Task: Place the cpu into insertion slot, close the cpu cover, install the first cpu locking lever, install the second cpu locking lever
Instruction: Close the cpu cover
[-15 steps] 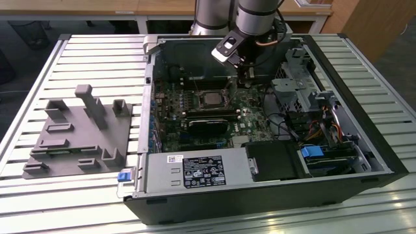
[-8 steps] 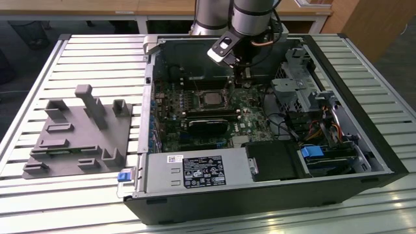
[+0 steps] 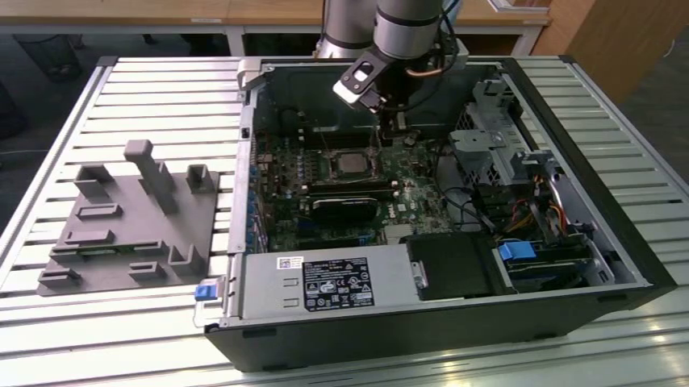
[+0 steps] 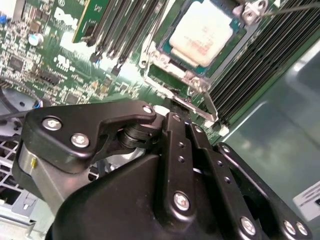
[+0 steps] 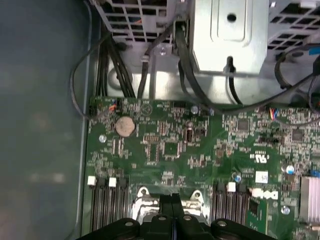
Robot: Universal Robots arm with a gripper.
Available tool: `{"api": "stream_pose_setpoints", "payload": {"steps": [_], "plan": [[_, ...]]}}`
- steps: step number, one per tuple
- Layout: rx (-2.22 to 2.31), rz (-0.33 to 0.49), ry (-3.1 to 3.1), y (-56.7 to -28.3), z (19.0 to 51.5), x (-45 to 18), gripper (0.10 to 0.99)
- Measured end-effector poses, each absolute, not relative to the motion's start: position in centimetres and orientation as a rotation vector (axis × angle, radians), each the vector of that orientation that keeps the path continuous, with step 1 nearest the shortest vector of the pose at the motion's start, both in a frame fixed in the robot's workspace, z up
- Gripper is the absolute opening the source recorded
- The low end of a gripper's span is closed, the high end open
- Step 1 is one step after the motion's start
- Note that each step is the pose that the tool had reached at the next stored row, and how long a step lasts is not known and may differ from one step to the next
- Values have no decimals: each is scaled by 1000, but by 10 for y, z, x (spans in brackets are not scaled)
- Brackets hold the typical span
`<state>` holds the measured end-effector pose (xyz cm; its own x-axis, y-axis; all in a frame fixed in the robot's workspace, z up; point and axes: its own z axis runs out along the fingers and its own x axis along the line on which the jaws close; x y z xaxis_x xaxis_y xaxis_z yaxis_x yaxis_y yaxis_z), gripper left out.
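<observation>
The cpu [image 4: 202, 32] lies flat in the insertion slot [image 3: 327, 165], its silvery face up. The cpu cover [image 4: 150, 52] sits down around it as a thin metal frame. A silvery locking lever [image 4: 192, 106] runs along the socket's near side, and a thin rod of another lever [image 4: 295, 6] crosses the far corner. My gripper [image 4: 175, 116] hangs just over the socket's edge, fingers pressed together, tips at or very near the lever's end; I cannot tell if they touch. In the exterior view the gripper [image 3: 394, 122] is above and behind the cpu [image 3: 350, 163].
The open computer case [image 3: 635, 266] lies on a slatted table. A drive cage [image 3: 490, 145] and cables stand to the exterior view's right of the socket, a black module [image 3: 344, 208] in front, a power supply [image 3: 323, 282] nearer. A grey fixture [image 3: 129, 218] is outside, left.
</observation>
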<state>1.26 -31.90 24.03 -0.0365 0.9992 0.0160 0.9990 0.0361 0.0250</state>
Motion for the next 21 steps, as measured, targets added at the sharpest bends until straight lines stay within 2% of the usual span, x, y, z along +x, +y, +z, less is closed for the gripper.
{"api": "stream_pose_setpoints", "payload": {"steps": [21], "plan": [[2177, 44, 2258, -321, 226, -15, 106]]}}
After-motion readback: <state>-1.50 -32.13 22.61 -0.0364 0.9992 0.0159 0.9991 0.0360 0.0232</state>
